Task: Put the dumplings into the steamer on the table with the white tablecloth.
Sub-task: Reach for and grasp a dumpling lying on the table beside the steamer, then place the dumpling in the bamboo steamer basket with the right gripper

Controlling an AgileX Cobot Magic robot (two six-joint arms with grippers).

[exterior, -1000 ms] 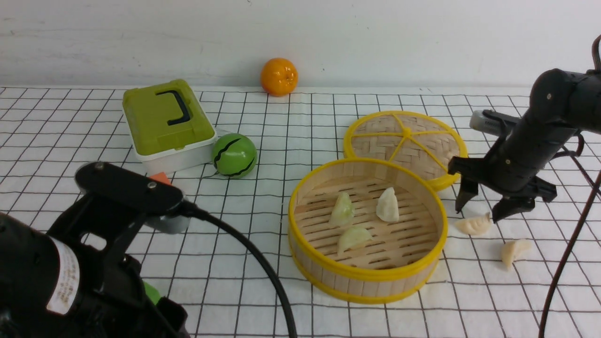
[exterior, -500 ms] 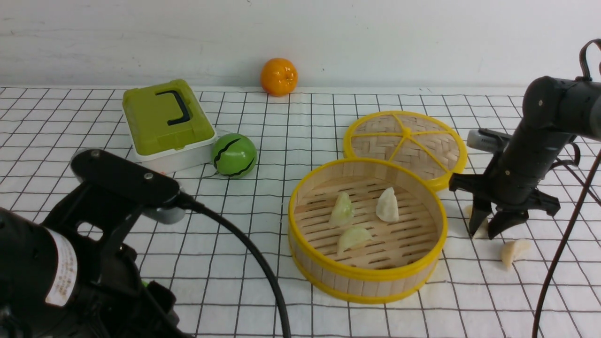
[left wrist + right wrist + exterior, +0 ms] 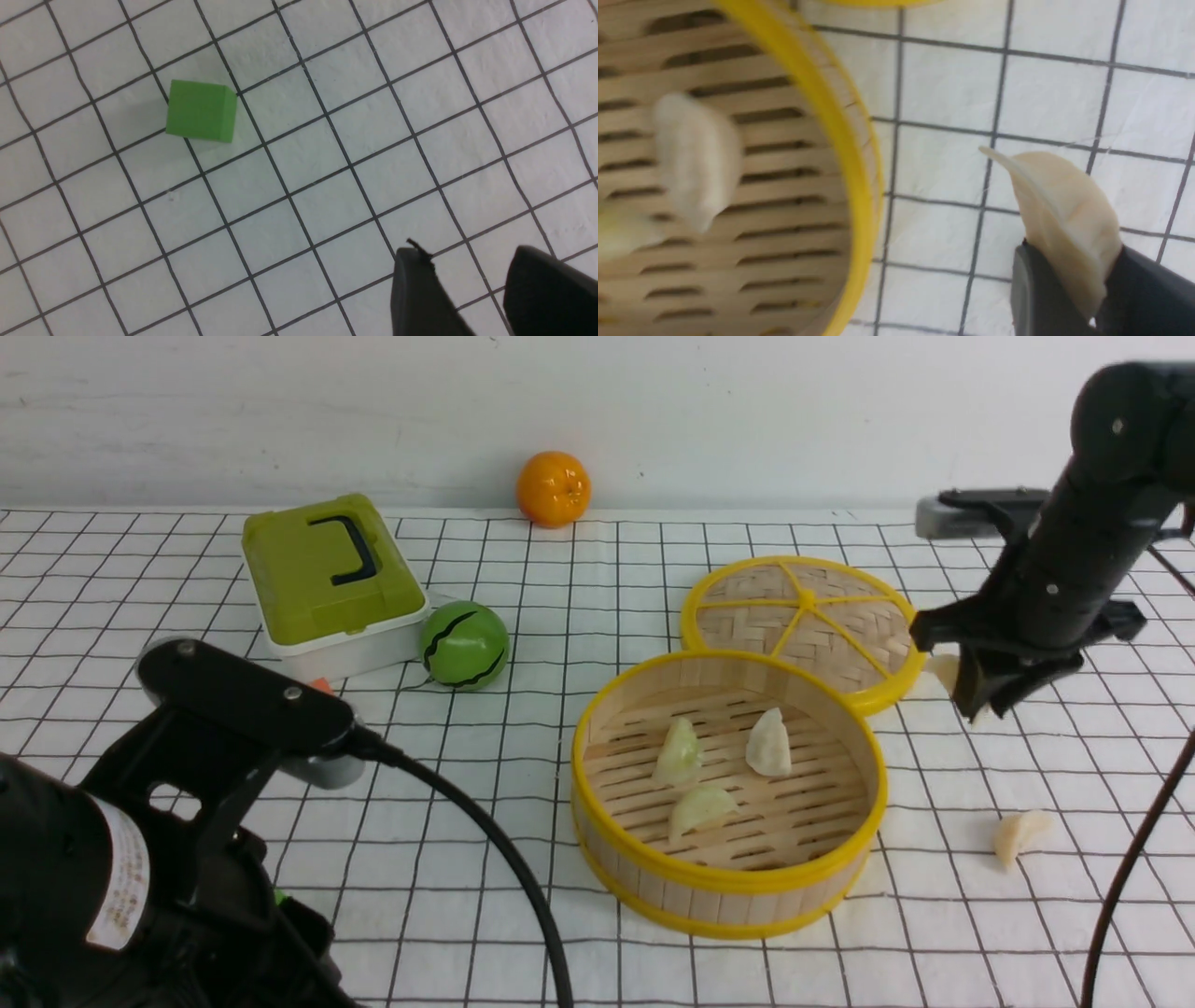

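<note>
The steamer (image 3: 709,901) stands on the white tablecloth (image 3: 579,569) right of centre, with three dumplings (image 3: 679,751) (image 3: 769,744) (image 3: 702,807) on its slotted floor. Another dumpling (image 3: 1018,833) lies on the cloth to its right. My right gripper (image 3: 976,695) hangs above the cloth just right of the steamer's far rim, shut on a cream dumpling (image 3: 1064,219) that sticks out from between its fingers. In the right wrist view that gripper (image 3: 1071,254) is beside the steamer's yellow rim (image 3: 831,116). My left gripper (image 3: 467,261) is open over bare cloth, with nothing between its fingers.
The flat woven lid (image 3: 805,616) lies behind the steamer, close under my right arm. A green box (image 3: 327,579), a green ball (image 3: 465,644) and an orange (image 3: 555,488) sit at the back left. A green cube (image 3: 202,111) lies near my left gripper.
My right gripper came down on the dumpling beside the steamer, shut on it and lifted it off the cloth. My left gripper's jaws have narrowed.
</note>
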